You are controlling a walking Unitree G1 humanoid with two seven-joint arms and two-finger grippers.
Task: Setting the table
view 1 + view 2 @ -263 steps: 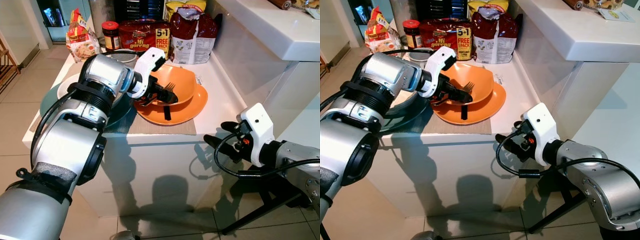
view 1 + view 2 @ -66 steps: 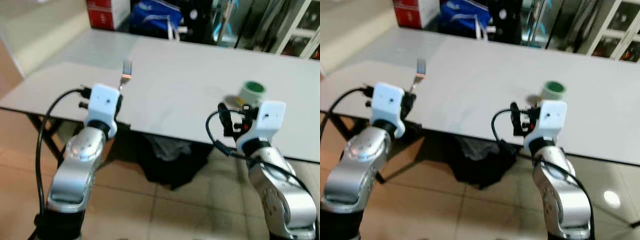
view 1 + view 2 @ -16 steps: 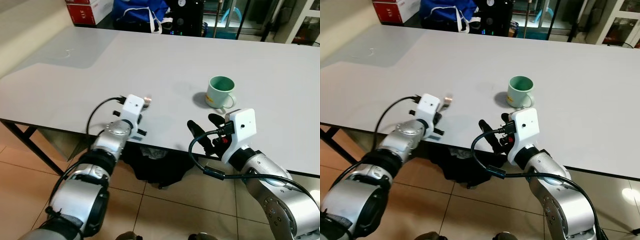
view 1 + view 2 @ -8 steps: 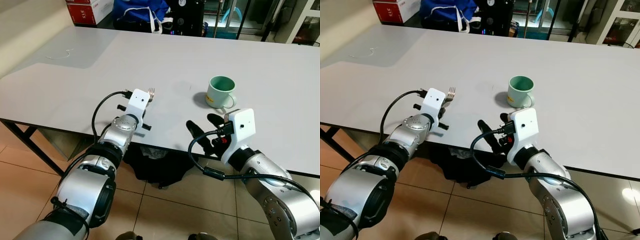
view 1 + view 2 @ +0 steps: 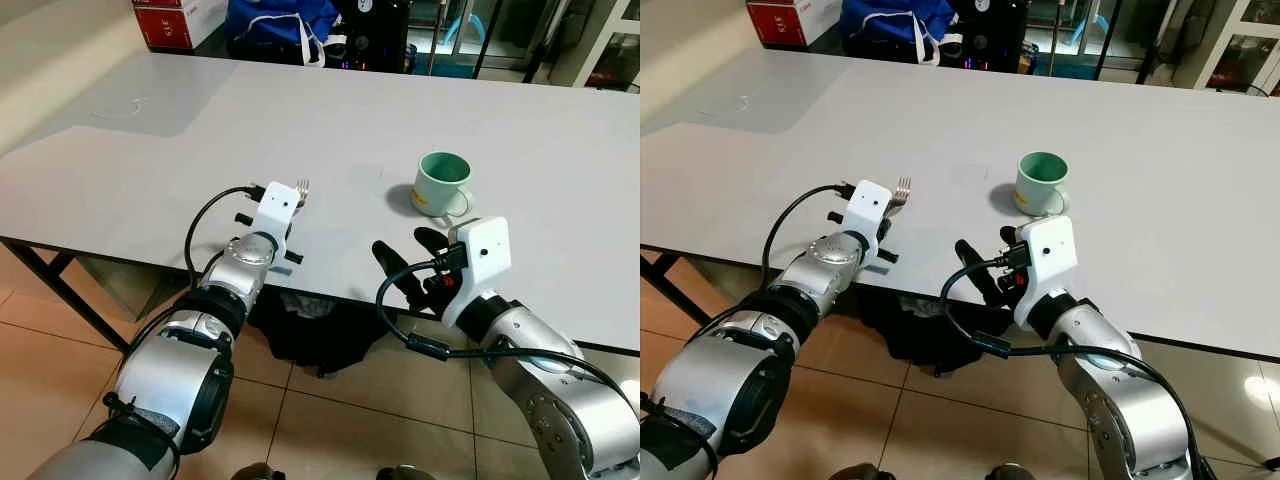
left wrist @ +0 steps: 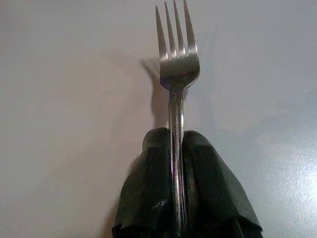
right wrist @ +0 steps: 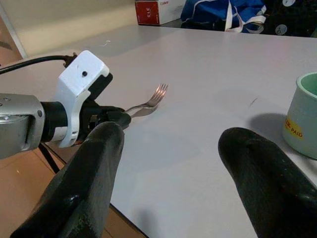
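Observation:
My left gripper (image 6: 177, 148) is shut on a silver fork (image 6: 177, 74), holding its handle between both black fingers. The fork (image 5: 301, 187) points away from me, its tines just above the grey table (image 5: 200, 140) near the front edge. A pale green mug (image 5: 440, 183) with a yellow label stands on the table to the right of the fork. My right gripper (image 5: 403, 262) hangs open at the table's front edge, below the mug, with nothing between its fingers (image 7: 94, 168).
A red and white box (image 5: 178, 17) and a blue bag (image 5: 280, 20) lie beyond the table's far edge. Dark table legs (image 5: 60, 300) and a black bag (image 5: 320, 330) sit under the table on the tiled floor.
Over the last second my left gripper pushed the fork a little farther over the table. In the last half second nothing has shifted. The right arm stays put.

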